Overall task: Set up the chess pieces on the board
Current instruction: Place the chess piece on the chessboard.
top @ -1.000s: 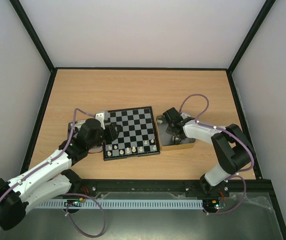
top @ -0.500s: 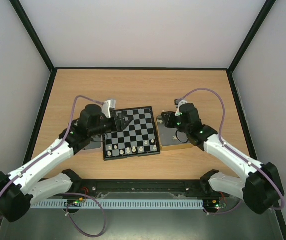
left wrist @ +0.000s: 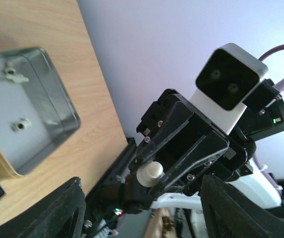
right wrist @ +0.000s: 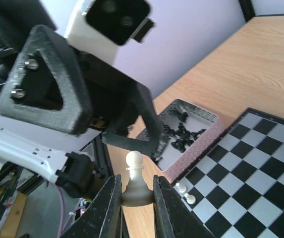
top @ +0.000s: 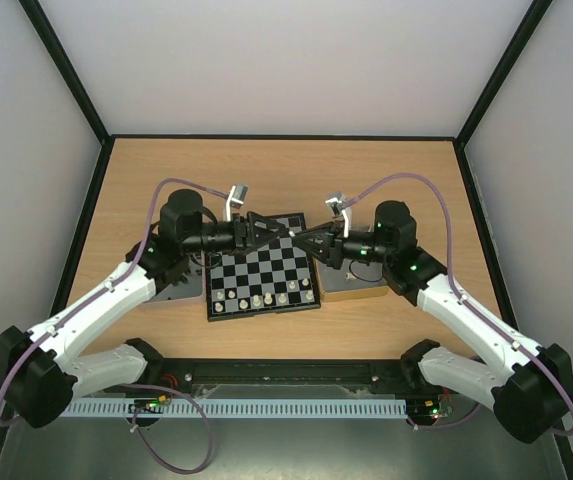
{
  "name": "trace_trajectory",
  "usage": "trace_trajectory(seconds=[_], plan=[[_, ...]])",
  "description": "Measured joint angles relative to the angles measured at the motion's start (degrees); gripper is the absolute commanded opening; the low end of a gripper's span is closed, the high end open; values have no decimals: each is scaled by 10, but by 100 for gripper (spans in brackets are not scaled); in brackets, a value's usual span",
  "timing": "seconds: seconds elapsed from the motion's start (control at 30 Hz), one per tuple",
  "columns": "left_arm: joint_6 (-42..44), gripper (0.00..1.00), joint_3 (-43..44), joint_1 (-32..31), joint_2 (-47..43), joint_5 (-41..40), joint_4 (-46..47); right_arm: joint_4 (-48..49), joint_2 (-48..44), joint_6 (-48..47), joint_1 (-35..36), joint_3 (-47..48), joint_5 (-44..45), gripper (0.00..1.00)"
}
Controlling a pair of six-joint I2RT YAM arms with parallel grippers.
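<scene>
The right gripper [top: 306, 241] is clamped on a cream-white pawn [right wrist: 134, 174], held level in the air above the board's [top: 266, 272] upper edge, mid-frame in the top view. The left gripper [top: 282, 230] faces it tip to tip with its fingers [left wrist: 65, 210] spread wide. White chessmen [top: 256, 298] stand along the board's lower row. The left tin [right wrist: 208, 116] holds black chessmen [right wrist: 181, 136], and the right tin [left wrist: 57, 79] holds two white ones.

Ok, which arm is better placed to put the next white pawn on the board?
Right, probably. The right claw pinches a cream pawn near the far edge of the board. The left claw faces it open and empty, so it would need a handover first.
</scene>
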Motion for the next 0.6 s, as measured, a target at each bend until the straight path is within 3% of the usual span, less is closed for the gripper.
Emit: trace_trajectory(seconds=[0.17, 0.37, 0.6], plan=[[-24, 48, 9, 0, 14, 45, 15, -2, 6, -27, 0, 27, -50, 15], [-39, 44, 19, 0, 35, 76, 30, -28, 28, -64, 0, 50, -72, 15], [-52, 22, 19, -3, 46, 92, 38, -56, 39, -85, 0, 50, -81, 15]])
